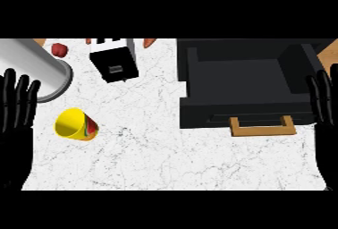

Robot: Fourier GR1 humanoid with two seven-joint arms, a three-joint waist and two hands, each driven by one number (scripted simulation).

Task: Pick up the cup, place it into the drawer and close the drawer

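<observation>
Place: a kitchen counter.
Surface: white marble-look counter top (171, 156) with grey veining.
Storage: dark open drawer (247, 80) with a wooden handle (262, 126).
Appliance: black and white toaster (114, 59), perhaps, seen from above.
Tableware: yellow cup (75, 125) standing upright.

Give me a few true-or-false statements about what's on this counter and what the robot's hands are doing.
1. The yellow cup stands upright on the counter. True.
2. The cup is already inside the drawer. False: it stands on the counter, far to the drawer's left.
3. The drawer is open, its wooden handle facing the robot. True.
4. The left hand grips the cup. False: it is open and apart from it.
5. The right hand is open at the right edge. True.
</observation>
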